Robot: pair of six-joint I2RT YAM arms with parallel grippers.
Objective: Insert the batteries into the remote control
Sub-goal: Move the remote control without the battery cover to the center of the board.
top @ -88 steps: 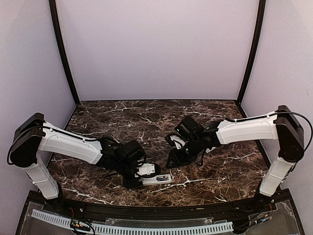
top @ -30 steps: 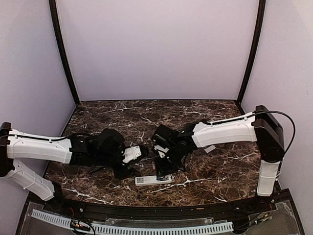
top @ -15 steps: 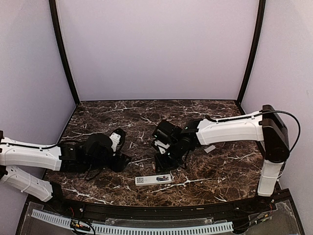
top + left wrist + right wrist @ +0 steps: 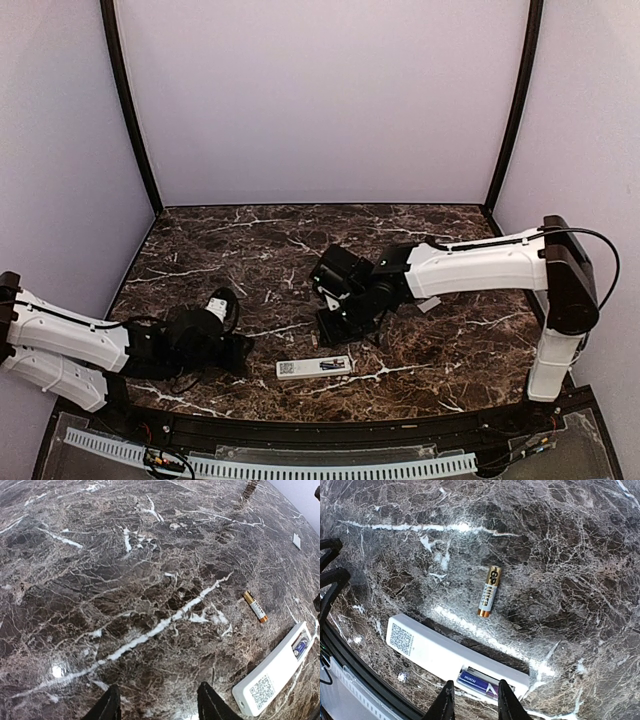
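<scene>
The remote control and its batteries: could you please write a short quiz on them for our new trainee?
1. How many batteries sit inside the remote control?
2. True or false: the loose battery touches the remote control.
3. Which side of the remote control faces up? A: the buttons. B: the back, with the QR sticker. C: a narrow edge.
Key: 1 one; 2 false; 3 B.

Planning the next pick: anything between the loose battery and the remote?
Nothing. The right wrist view shows only bare table between the battery and the remote; they lie apart. The left wrist view agrees.
</scene>
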